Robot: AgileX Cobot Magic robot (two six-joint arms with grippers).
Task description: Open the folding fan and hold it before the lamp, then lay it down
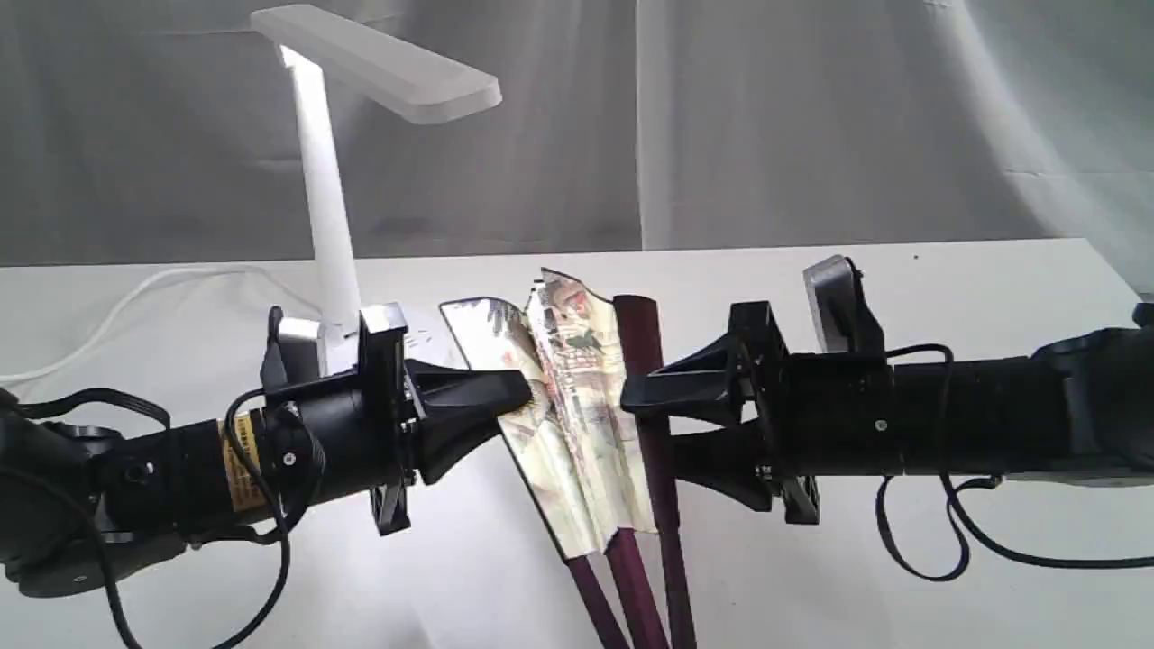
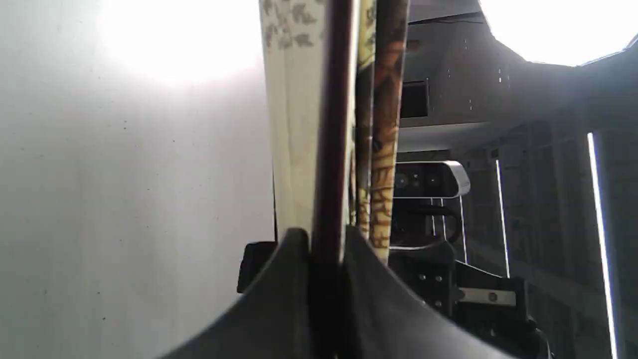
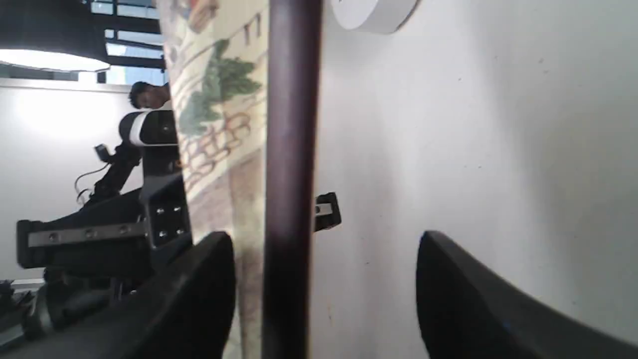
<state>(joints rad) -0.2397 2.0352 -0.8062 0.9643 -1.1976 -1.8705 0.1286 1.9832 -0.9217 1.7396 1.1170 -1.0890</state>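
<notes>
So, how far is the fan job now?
Done: the folding fan is partly spread. In hand: the left gripper is shut on one rib; the right gripper is open around the outer rib. Remaining: open fully, hold before the lamp, lay down.

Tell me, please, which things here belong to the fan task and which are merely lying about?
Belong to the job: folding fan, partly spread; lamp; left gripper, shut on a fan rib; right gripper, open around the outer rib.
Just there: white table; grey backdrop cloth.
</notes>
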